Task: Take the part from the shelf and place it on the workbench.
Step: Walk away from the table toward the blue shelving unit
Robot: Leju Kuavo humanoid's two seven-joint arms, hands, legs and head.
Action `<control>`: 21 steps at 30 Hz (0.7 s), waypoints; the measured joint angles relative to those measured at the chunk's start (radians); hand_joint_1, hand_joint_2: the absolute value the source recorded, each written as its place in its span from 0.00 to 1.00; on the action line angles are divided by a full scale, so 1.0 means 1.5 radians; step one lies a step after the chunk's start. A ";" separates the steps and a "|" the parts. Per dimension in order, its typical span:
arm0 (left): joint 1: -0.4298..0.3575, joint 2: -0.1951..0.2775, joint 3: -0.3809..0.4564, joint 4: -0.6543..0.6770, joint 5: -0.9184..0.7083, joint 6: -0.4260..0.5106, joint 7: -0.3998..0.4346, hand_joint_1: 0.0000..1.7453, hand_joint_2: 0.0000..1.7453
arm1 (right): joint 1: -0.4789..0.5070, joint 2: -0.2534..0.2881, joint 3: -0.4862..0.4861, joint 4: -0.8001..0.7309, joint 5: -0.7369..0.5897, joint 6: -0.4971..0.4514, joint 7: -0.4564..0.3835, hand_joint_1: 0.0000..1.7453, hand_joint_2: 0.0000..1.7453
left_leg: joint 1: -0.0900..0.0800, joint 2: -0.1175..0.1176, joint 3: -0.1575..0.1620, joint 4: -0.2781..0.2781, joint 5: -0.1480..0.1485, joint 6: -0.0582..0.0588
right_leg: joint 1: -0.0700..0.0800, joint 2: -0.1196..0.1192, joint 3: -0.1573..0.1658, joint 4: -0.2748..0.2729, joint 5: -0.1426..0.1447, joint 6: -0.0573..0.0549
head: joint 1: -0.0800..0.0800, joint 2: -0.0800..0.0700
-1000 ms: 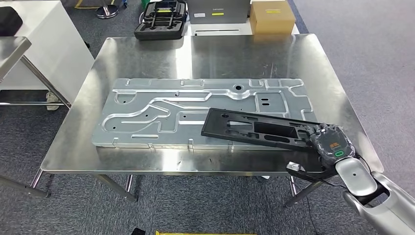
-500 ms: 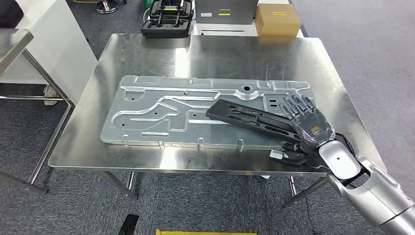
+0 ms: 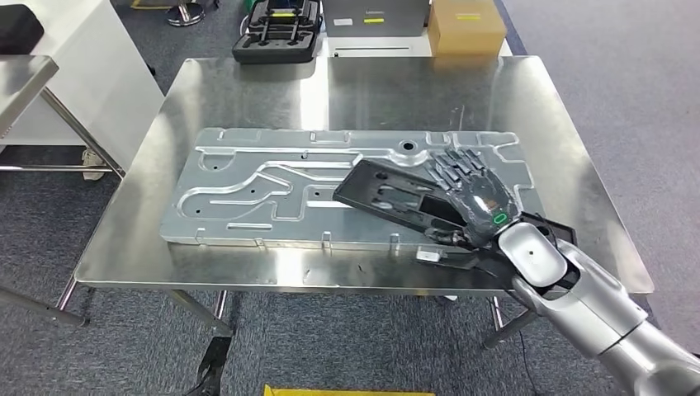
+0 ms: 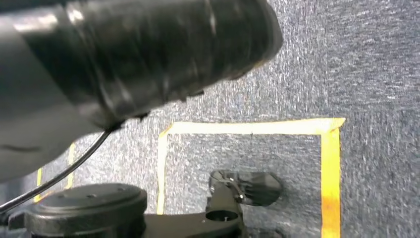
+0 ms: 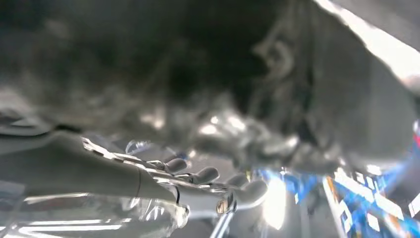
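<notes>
**Part on the surface, right hand flat on top of it**

Part (image 3: 394, 200), a black moulded tray-like piece with long recesses, lies on the steel surface (image 3: 248, 91), its far end overlapping the right portion of a large silver stamped plate (image 3: 248, 186) that rests flat in the middle of the surface. The part runs at a slant, from the plate's middle toward the surface's near right edge.

The right hand (image 3: 470, 191) lies over the middle of the part, palm down, its fingers (image 3: 450, 167) spread and stretched out flat across the part's top and reaching toward the plate's far edge. From the head view I cannot tell whether the thumb hooks beneath the part, so whether the hand grips it or merely rests on it stays unclear. The right wrist view is dark and blurred; it shows pale fingers reflected in shiny metal and little else.

The silver right arm (image 3: 594, 318) comes in from the lower right, crossing the surface's near edge. Beyond the far edge of the surface stand a black case (image 3: 276, 31), a grey box (image 3: 376, 16) and a cardboard box (image 3: 466, 26) on a white table.

The left wrist view looks down at grey carpet marked with yellow tape (image 4: 247, 128); the left hand's state cannot be told.
</notes>
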 joint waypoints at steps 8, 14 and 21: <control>-0.018 0.015 0.008 0.000 0.002 -0.003 0.016 0.00 0.00 | -0.035 0.045 0.020 0.021 -0.007 -0.016 0.000 0.00 0.00 | 0.003 0.000 0.043 -0.114 0.076 0.003 | 0.003 0.000 0.002 0.001 -0.002 0.008 | 0.000 0.000; -0.024 0.018 0.013 0.000 0.011 -0.002 0.021 0.00 0.00 | -0.047 0.059 0.023 0.032 -0.015 -0.046 -0.001 0.00 0.00 | 0.006 -0.001 0.052 -0.134 0.083 0.025 | 0.002 0.000 -0.023 0.053 -0.036 0.026 | 0.005 0.000; -0.037 0.027 0.024 0.000 0.032 -0.001 0.018 0.00 0.00 | -0.062 0.101 0.044 0.032 -0.035 -0.119 0.006 0.00 0.00 | 0.003 -0.001 0.051 -0.121 0.078 0.026 | 0.003 0.000 -0.035 0.074 -0.013 0.022 | 0.009 0.000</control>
